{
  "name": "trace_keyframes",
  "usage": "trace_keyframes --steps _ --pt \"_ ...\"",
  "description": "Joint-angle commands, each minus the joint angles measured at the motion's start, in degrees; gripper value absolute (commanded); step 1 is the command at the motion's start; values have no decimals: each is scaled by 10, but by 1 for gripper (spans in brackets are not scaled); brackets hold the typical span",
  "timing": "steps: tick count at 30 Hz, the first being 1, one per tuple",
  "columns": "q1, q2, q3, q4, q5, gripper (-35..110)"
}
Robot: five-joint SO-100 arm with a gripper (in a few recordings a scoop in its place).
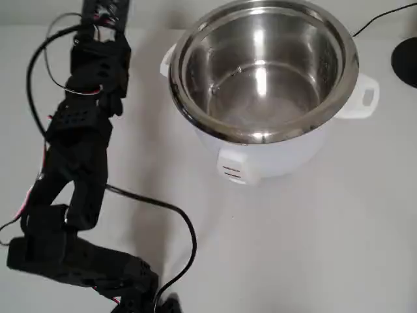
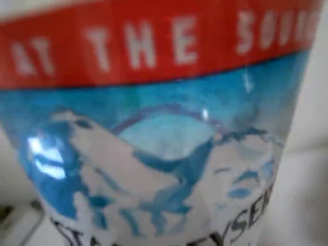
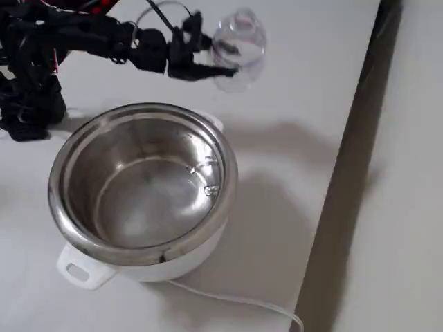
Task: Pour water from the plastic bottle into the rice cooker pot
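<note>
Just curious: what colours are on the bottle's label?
The plastic bottle has a red band with white letters above a blue-and-white picture, clearest in the wrist view.

My overhead camera looks straight down on the white worktop (image 1: 326,248), with the rice cooker pot (image 1: 260,65) at upper right and the arm (image 1: 85,150) down the left edge. My fixed camera sits high at the cooker's far side, angled down, so the rice cooker pot (image 3: 142,183) lies near and the arm beyond it. Both share pot and arm. My wrist camera is pressed close against the plastic bottle (image 2: 154,143) label.
</note>
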Motion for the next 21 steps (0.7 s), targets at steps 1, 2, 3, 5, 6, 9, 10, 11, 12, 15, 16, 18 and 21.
trace_keyframes --steps 1,2,3,5,6,9,10,11,12,15,16,18,21 --pt "8 116 -81 -15 -6 6" --pt "10 124 -81 -9 -6 6" --pt "13 132 -82 -3 -3 6" --pt "24 145 -83 6 8 6" --pt "32 152 -83 11 16 6" --pt "57 177 -83 28 49 6" --pt "68 185 -83 37 65 6" --pt "79 192 -83 47 83 6" --pt "91 198 -83 55 104 6" --pt "124 214 -76 72 158 6" --pt "134 218 -76 81 177 6" --pt "149 227 -76 98 216 6" --pt "163 236 -76 122 266 6"
